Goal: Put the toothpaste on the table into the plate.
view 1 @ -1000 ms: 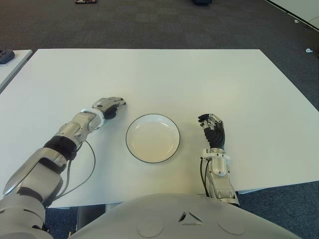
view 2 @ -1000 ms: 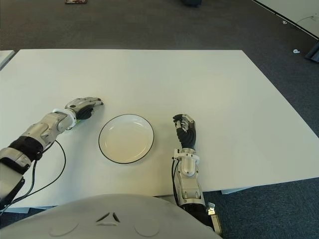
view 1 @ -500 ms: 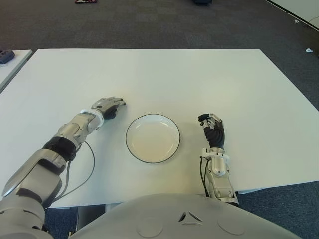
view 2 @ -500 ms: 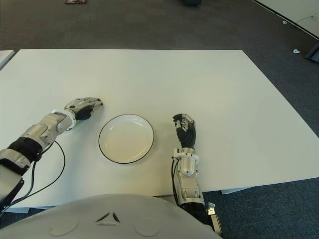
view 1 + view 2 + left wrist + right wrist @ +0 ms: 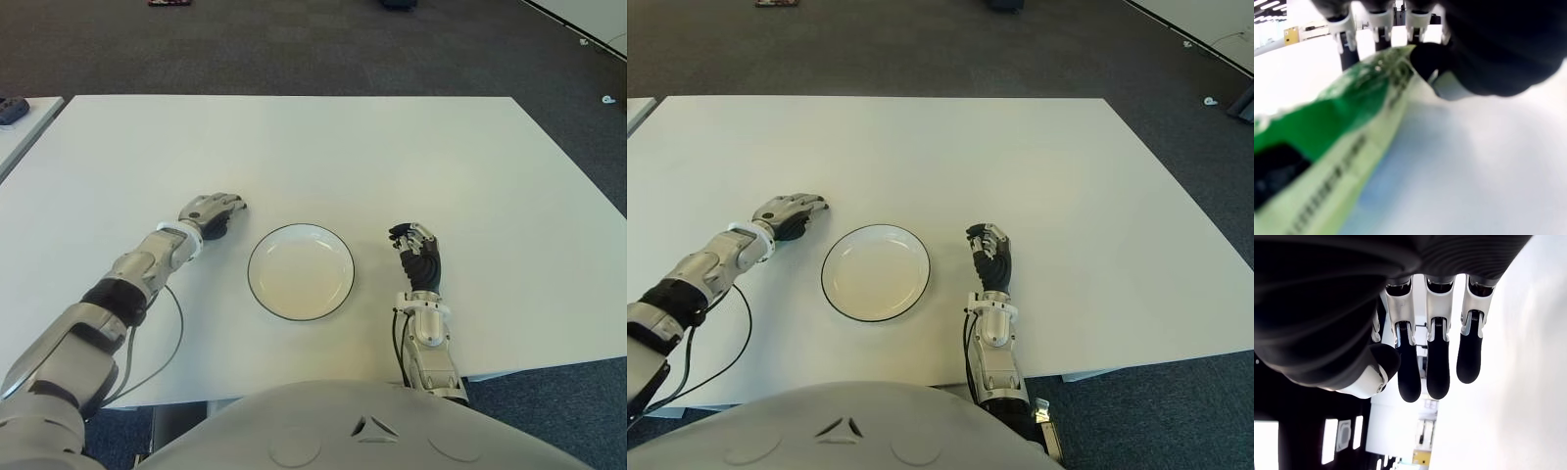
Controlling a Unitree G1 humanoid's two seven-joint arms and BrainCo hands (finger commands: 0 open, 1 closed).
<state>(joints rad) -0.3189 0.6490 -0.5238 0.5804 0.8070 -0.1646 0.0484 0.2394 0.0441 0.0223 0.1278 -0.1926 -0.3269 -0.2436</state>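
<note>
One left hand (image 5: 211, 211), fingers apparently open over the toothpaste (image 5: 1327, 142), beside plate (image 5: 300, 271).

You see a green and pale toothpaste (image 5: 1327, 147) with dark print, a white plate (image 5: 294, 291) rimmed black, a white table (image 5: 392, 157).

The right hand (image 5: 1415, 357) hangs with its dark-tipped fingers (image 5: 1437, 367) half curled, holding nothing.

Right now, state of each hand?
Left hand: open over the green toothpaste tube, left of the plate.
Right hand: half closed, holding nothing, right of the plate.
</note>
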